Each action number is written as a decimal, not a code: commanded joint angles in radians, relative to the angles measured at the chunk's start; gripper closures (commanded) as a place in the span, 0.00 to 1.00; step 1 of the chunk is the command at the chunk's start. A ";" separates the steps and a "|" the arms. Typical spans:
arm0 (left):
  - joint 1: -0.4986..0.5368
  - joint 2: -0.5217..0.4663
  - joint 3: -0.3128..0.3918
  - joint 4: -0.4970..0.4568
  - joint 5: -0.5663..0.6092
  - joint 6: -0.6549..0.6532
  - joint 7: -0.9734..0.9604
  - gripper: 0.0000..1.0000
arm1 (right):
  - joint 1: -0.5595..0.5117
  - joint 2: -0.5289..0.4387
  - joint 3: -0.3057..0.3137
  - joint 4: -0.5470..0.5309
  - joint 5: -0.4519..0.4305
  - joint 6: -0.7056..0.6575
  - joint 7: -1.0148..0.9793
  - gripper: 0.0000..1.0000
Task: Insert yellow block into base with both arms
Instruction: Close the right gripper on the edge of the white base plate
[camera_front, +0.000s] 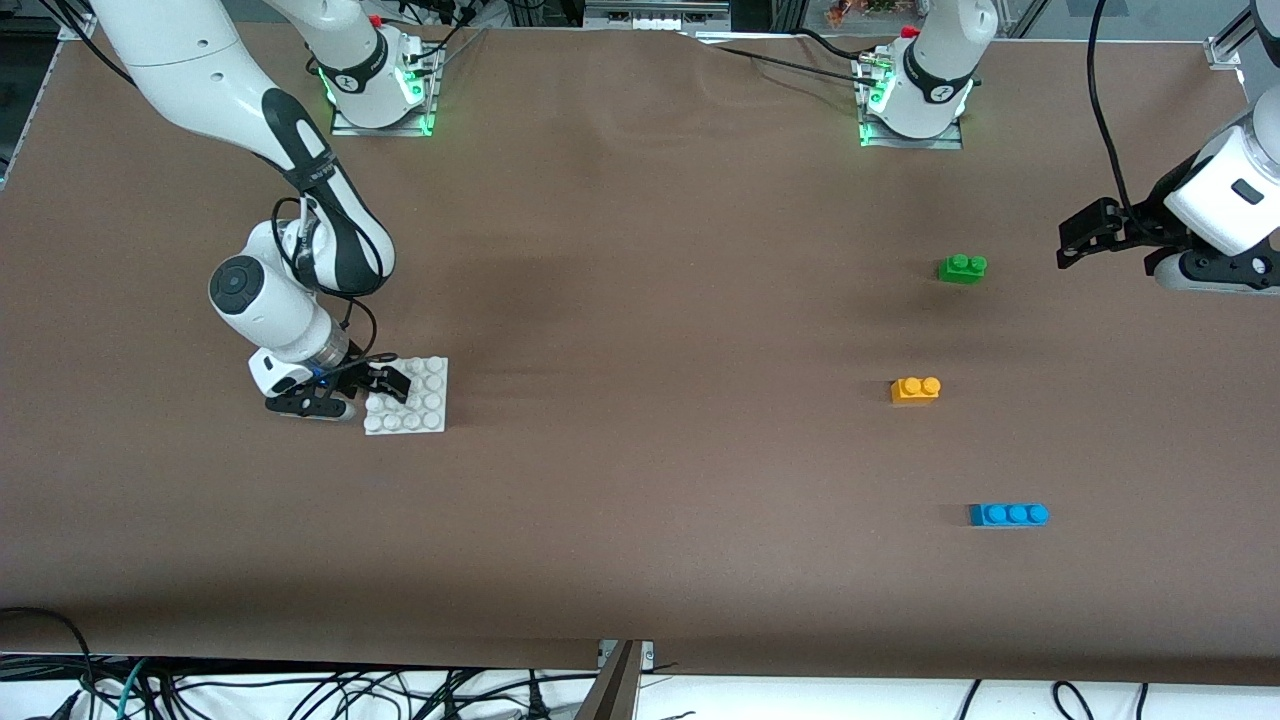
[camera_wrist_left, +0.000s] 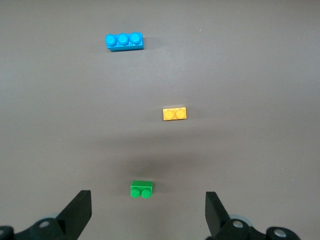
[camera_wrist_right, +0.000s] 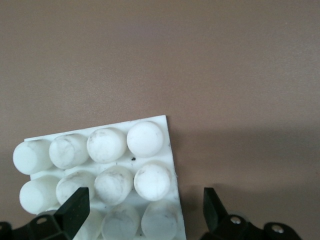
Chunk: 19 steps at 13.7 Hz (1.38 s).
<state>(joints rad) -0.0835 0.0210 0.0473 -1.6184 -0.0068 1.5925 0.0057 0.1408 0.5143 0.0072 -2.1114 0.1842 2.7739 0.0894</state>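
Right tool (camera_front: 385, 385) sits low at the base (camera_front: 425, 400), jaws wide, one finger over the studs, perhaps touching, gripping nothing. Left tool (camera_front: 1075, 240) hangs open and empty above the surface (camera_front: 640, 450). Yellow block (camera_front: 915, 389) lies between green brick (camera_front: 962, 268) and blue brick (camera_front: 1008, 514).

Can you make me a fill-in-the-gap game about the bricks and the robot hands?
1. The brick nearest the front camera is ____.
2. The yellow block has ____ studs on top.
3. The right end effector is down at the white ____, at one edge of it.
4. The left end effector hangs open over the ____ brick.

Missing words: blue; two; base; green.
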 joint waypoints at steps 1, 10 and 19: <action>0.004 0.011 0.002 0.028 -0.015 -0.019 0.020 0.00 | -0.001 0.020 0.002 0.004 0.023 0.024 -0.036 0.00; 0.004 0.011 0.002 0.028 -0.015 -0.019 0.019 0.00 | -0.010 0.027 0.004 0.005 0.024 0.024 -0.111 0.01; 0.004 0.010 0.000 0.028 -0.015 -0.019 0.016 0.00 | 0.086 0.049 0.039 0.016 0.023 0.084 0.013 0.29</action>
<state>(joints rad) -0.0833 0.0210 0.0481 -1.6184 -0.0068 1.5924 0.0057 0.1978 0.5354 0.0402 -2.1056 0.1899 2.8266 0.0643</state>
